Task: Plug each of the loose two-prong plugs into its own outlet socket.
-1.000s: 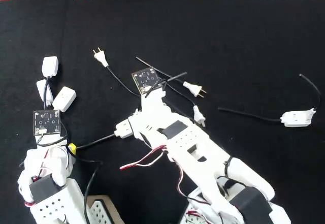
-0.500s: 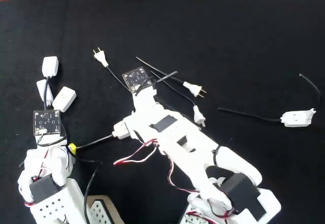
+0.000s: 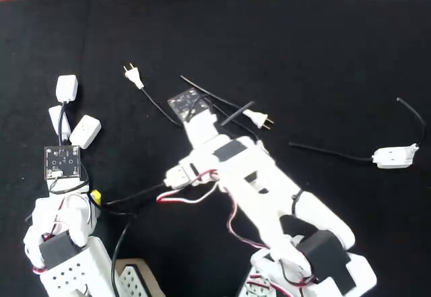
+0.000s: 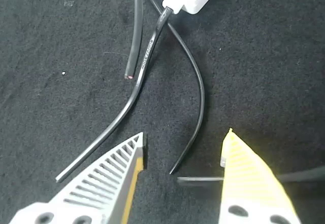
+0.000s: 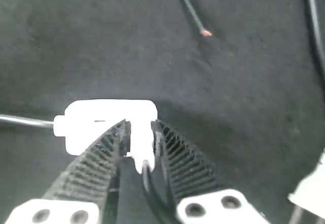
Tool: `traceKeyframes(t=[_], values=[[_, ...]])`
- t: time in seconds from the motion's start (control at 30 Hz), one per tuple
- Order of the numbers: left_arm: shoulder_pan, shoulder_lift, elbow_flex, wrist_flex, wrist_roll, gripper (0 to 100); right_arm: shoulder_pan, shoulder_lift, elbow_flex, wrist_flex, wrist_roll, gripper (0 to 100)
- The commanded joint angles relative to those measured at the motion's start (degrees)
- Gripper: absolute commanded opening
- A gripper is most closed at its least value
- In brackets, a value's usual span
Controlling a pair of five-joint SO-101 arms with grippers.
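one plug (image 5: 141,150) pinched between right claw (image 5: 139,128) fingers

The gripper (image 5: 139,128) pinches a white plug (image 5: 142,148) tight between its two ribbed fingers (image 5: 96,158). The plug's black cord (image 5: 147,176) runs back between them. The front of the plug touches a white socket (image 5: 96,118). A thin wire (image 5: 25,122) comes out of the socket's side. Past the socket, well apart from it, a black cable (image 5: 189,8) ends in a bare tip. All of it is over black cloth (image 5: 244,82).
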Motion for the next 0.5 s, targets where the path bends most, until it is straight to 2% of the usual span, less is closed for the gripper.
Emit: traceKeyframes(t=[0.0,0.23,0.47], values=[[-0.48,-0.35,-0.13,-0.97,-0.44,25,8.53,-0.92,1.54,5.45,3.96,1.1],[-0.48,-0.35,-0.13,-0.97,-0.44,25,22.51,-15.43,10.86,9.67,13.8,1.1],[-0.48,-0.35,-0.13,-0.97,-0.44,25,47.38,-33.19,17.27,14.15,29.54,1.1]])
